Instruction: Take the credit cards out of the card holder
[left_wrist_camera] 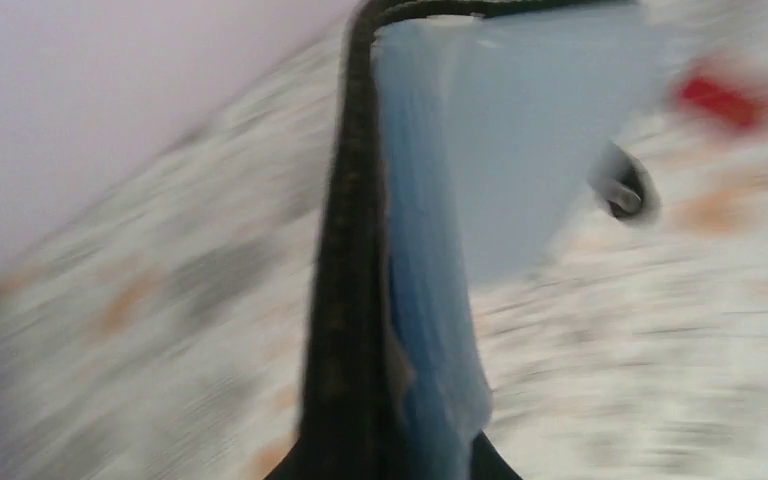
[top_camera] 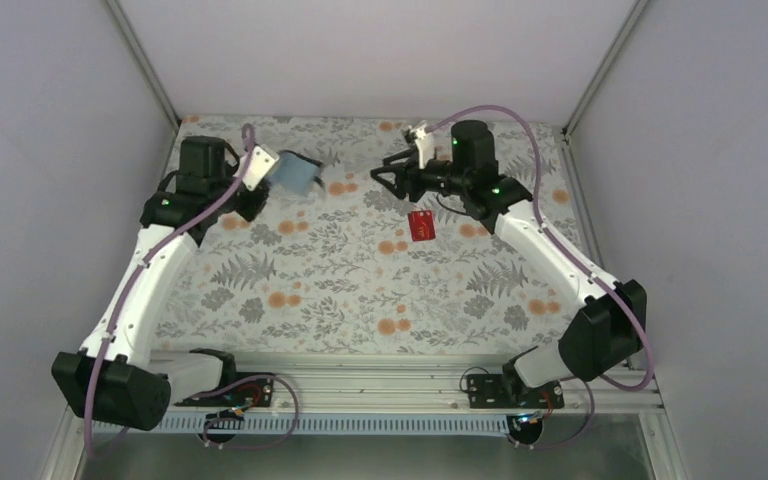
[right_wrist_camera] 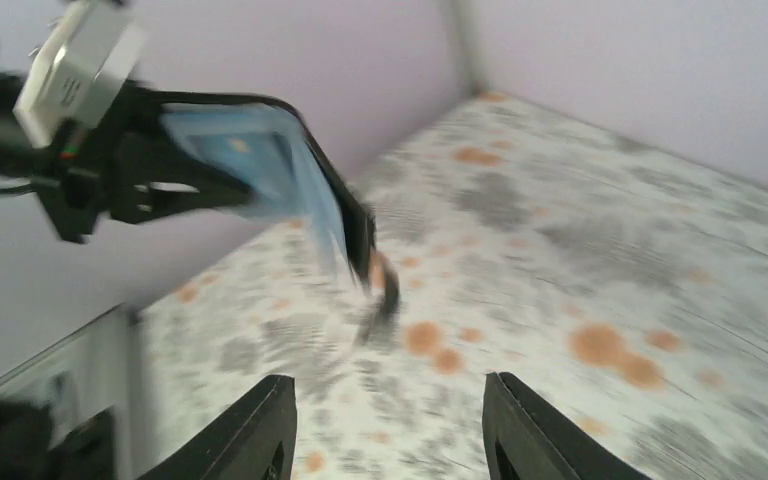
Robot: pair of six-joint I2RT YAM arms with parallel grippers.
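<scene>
My left gripper (top_camera: pixel 268 177) is closed tight on the card holder (top_camera: pixel 296 172) and holds it clear of the tabletop in the far left corner. The holder is a soft folding wallet, smooth light blue inside with a dark, rough-looking stitched edge (left_wrist_camera: pixel 345 250). It hangs open from the pinch, its flaps sagging, and a small dark tab (left_wrist_camera: pixel 628 190) with a pale stud dangles from one flap. Motion blur hides whether any cards sit in its pockets.

My right gripper (right_wrist_camera: pixel 385 440) is open, its two black tapered fingers (right_wrist_camera: pixel 260 430) set apart with nothing between them. It points leftward at the holder, well apart from it.

The red card (top_camera: pixel 421 225), flat and rectangular with faint pale marks, lies on the floral cloth (top_camera: pixel 360 290) just below my right gripper.

My left arm stretches from its near-left base up along the left side, wrist bent inward. My right arm rises from the near-right base and its forearm angles toward the far middle, wrist turned to the left
</scene>
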